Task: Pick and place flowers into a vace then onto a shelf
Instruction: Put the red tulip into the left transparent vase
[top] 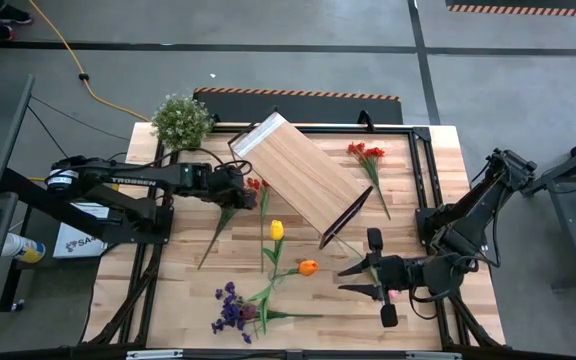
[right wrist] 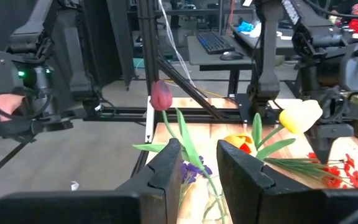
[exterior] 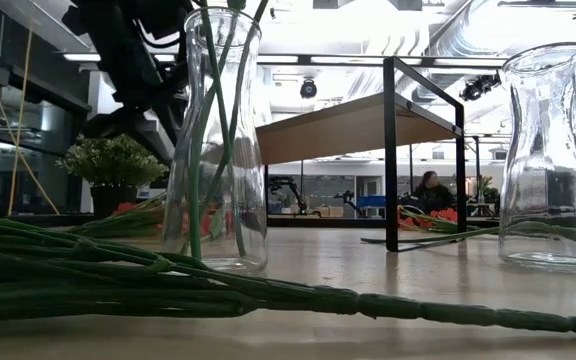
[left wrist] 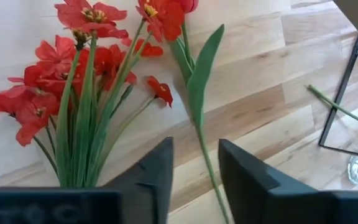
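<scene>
Flowers judged light, stems thin and springy, petals soft; best taken mid-stem.

Left gripper (top: 249,190) seen left of counter's centre, jaws parted, above red flowers (left wrist: 82,74); vase (exterior: 216,140) stands below, stems inside.

Right gripper (top: 360,279) near counter's right edge, jaws narrowly apart, nothing between them; maroon tulip stands in the vase beyond.

Yellow tulip (top: 276,230), orange tulip (top: 307,267) stand in a vase, purple spray (top: 233,309) mid-counter.

Shelf (top: 298,172) crowds far centre; open room toward near edge.

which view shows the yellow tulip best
The high view: the yellow tulip is seen standing in a vase, bloom and stem, left of the shelf. The right wrist view shows only its bloom and part of its stem from low down. The low and left wrist views do not show it clearly.
</scene>
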`<control>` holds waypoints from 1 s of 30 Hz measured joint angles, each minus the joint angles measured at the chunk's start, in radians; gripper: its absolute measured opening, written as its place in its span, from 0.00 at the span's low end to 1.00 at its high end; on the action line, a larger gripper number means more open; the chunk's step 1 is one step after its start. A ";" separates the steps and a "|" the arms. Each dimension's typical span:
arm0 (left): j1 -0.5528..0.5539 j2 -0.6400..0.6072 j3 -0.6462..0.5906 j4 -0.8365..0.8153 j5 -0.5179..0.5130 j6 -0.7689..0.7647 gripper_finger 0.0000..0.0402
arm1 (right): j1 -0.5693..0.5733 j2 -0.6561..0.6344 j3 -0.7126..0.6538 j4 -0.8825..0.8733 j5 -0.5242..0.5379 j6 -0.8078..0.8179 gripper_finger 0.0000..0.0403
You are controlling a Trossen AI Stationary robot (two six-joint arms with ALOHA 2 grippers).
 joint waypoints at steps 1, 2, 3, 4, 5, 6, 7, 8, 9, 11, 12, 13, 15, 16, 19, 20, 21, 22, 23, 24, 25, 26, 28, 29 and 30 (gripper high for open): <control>0.000 0.000 0.000 0.000 0.000 0.000 0.45 | 0.000 0.000 0.000 0.000 -0.005 0.000 0.23; 0.000 0.000 0.000 0.001 0.000 -0.001 0.47 | 0.000 0.000 0.000 0.000 -0.005 0.000 0.23; 0.000 0.000 0.000 0.001 0.000 -0.002 0.50 | 0.000 0.000 0.000 0.000 -0.005 0.000 0.23; 0.000 0.000 0.000 0.001 0.000 -0.004 0.52 | 0.000 0.000 0.000 0.000 -0.005 0.000 0.23; 0.000 0.000 0.000 0.002 0.000 -0.004 0.54 | 0.000 0.000 0.000 0.000 -0.005 0.000 0.23; 0.000 0.000 0.000 0.002 0.000 -0.005 0.55 | 0.000 0.000 0.000 0.000 -0.005 0.000 0.23; 0.000 0.000 0.000 0.002 0.000 -0.008 0.56 | 0.000 0.000 0.000 0.000 -0.005 0.000 0.23; 0.000 0.000 0.000 0.002 0.000 -0.010 0.57 | 0.000 0.000 0.000 0.000 -0.005 0.000 0.23; 0.000 0.000 0.000 0.002 0.001 -0.013 0.58 | 0.000 0.000 0.000 0.000 -0.005 0.000 0.23; 0.000 0.007 0.000 0.008 0.000 -0.021 0.59 | 0.000 0.000 0.000 0.000 -0.005 0.000 0.23; 0.000 0.014 0.000 0.018 0.001 -0.023 0.59 | 0.000 0.000 0.000 0.000 -0.005 0.000 0.23; 0.000 0.021 0.000 0.025 0.008 -0.023 0.59 | 0.000 0.000 0.000 0.000 -0.005 0.000 0.23; 0.000 0.038 0.000 0.043 0.020 -0.026 0.59 | 0.000 0.000 0.000 0.001 -0.005 0.003 0.23; 0.000 0.050 0.000 0.058 0.031 -0.026 0.58 | 0.000 0.000 0.000 0.001 -0.005 0.007 0.23; 0.000 0.080 0.000 0.075 0.073 -0.027 0.57 | 0.000 0.000 0.000 0.002 -0.007 0.016 0.23; 0.000 0.091 0.000 0.090 0.085 -0.027 0.57 | 0.000 0.000 0.000 0.002 -0.007 0.021 0.23; 0.000 0.098 0.000 0.090 0.098 -0.027 0.57 | 0.000 0.000 0.000 0.002 -0.008 0.025 0.23; -0.001 0.103 0.000 0.083 0.106 -0.029 0.57 | 0.000 0.000 0.000 0.002 -0.007 0.025 0.23; -0.004 0.110 0.000 0.088 0.113 -0.036 0.57 | 0.000 0.000 0.000 0.002 -0.007 0.026 0.23; -0.012 0.119 0.000 0.102 0.113 -0.046 0.57 | 0.000 0.000 0.000 0.002 -0.007 0.026 0.23; -0.022 0.126 0.000 0.109 0.110 -0.055 0.57 | 0.000 0.000 0.000 0.002 -0.007 0.026 0.23; -0.031 0.131 0.000 0.109 0.110 -0.061 0.57 | 0.000 0.000 0.000 0.002 -0.007 0.026 0.23; -0.055 0.139 0.000 0.134 0.110 -0.079 0.57 | 0.000 0.000 0.000 0.002 -0.005 0.026 0.23; -0.066 0.143 0.001 0.137 0.107 -0.092 0.57 | 0.000 0.000 0.000 0.002 -0.003 0.026 0.23; -0.078 0.149 0.001 0.133 0.095 -0.105 0.57 | 0.000 -0.001 0.000 0.002 -0.003 0.026 0.23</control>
